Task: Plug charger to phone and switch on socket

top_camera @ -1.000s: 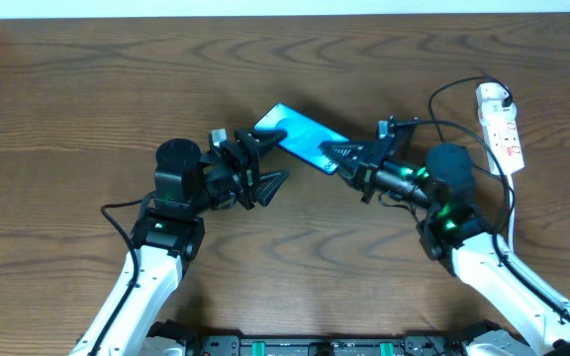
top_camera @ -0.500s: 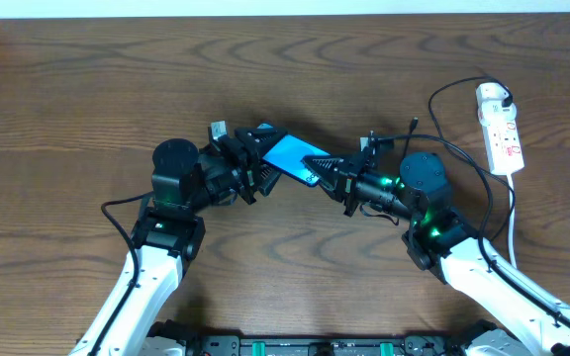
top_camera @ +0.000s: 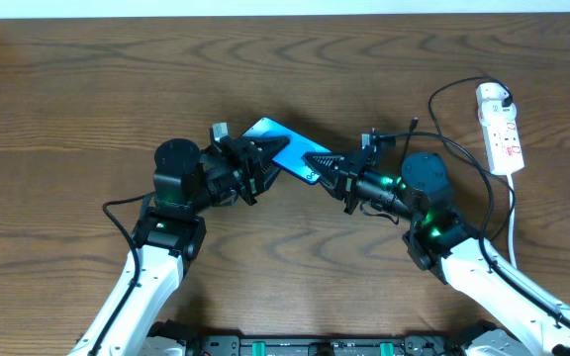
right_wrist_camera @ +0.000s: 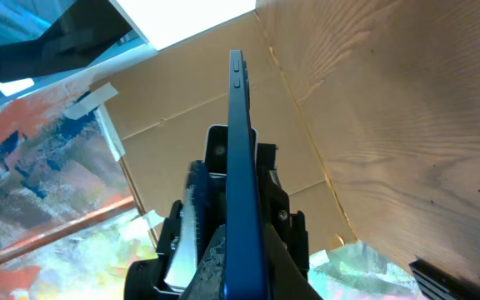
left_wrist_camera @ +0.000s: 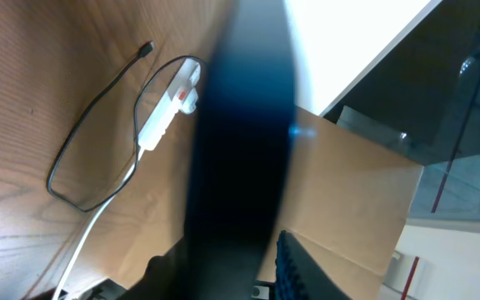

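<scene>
Brown wood grain covers the table [top_camera: 87, 89], which fills the overhead view. Two arms reach in from the near edge, the left arm [top_camera: 161, 247] and the right arm [top_camera: 483, 267], with their ends pointed at each other near the middle.

Between them is the phone [top_camera: 283, 144], its turquoise screen tilted, one end toward each arm. The left gripper [top_camera: 262, 161] is closed narrow on the phone's left end. In the left wrist view the phone [left_wrist_camera: 240, 150] shows edge-on as a dark band running up the middle of the picture. The right gripper [top_camera: 323, 165] pinches the opposite end. From the right wrist the phone [right_wrist_camera: 240, 167] is a thin blue edge, with the left gripper's black body behind it.

The socket [top_camera: 500, 127] lies at the table's right side, well apart from the phone. Its long axis runs far to near and it has red markings on top. In the left wrist view its white cord [left_wrist_camera: 97, 223] trails off from one end.

The charger [top_camera: 431, 99] lies loose on the table, its black cable looping to the left of the socket. Its plug [top_camera: 500, 96] sits at the socket's far end. The connector tip [left_wrist_camera: 148, 47] rests free on the wood, near the right gripper but apart from the phone.
</scene>
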